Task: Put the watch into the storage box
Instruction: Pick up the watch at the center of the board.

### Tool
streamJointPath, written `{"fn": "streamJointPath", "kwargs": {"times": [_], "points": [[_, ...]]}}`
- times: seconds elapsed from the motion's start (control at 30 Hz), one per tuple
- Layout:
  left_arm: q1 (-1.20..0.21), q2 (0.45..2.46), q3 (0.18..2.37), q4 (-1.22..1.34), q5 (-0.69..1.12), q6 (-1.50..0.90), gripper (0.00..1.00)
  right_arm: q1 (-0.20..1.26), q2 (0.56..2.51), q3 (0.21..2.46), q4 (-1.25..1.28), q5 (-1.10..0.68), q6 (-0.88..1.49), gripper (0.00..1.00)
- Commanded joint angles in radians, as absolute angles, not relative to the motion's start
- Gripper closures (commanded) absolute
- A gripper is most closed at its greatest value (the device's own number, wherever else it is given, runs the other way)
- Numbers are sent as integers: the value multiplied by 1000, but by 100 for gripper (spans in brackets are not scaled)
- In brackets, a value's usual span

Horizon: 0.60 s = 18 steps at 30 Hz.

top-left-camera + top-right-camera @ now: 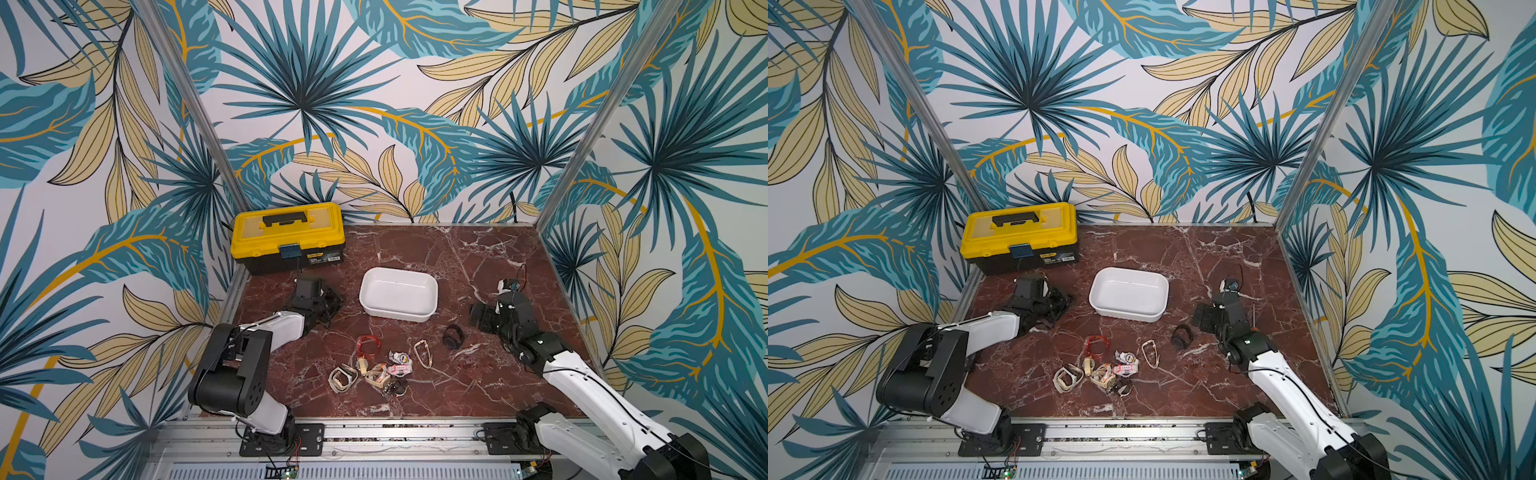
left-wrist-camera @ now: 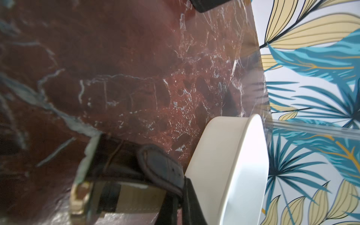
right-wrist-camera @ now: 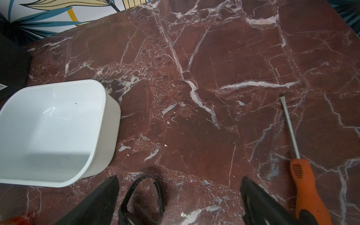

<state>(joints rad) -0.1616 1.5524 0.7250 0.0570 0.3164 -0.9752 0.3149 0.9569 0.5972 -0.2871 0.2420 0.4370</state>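
Gold-cased watch (image 2: 120, 175), dark leather strap, low just beside left short wall of storage box (image 1: 395, 315) | left gripper (image 1: 331, 302) clenched, it seems on this strap | box long axis runs away from this claw toward right gripper (image 3: 180, 180), which stands released at box's right front corner

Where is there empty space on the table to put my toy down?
The biggest bare table is at the back, bordered by the white tub, the back wall and the right arm. Crowded: the heap of watches in front of the tub, and a black watch beside the arm.
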Motion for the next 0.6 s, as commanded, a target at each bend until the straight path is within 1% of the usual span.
{"fn": "streamJointPath", "kwargs": {"times": [0.0,0.13,0.27,0.4,0.57], "points": [[-167,1527,870,-283,347,-719,100,320,937,580,-311,254,426,1],[-250,1516,1127,-662,264,-497,100,319,927,577,-320,262,426,1],[-382,1590,1365,-898,159,-387,100,320,932,578,-324,268,433,1],[-529,1780,1600,-1034,102,-327,100,320,943,590,-334,254,446,2],[-617,2018,1832,-1125,38,-287,100,324,943,602,-351,189,444,2]]}}
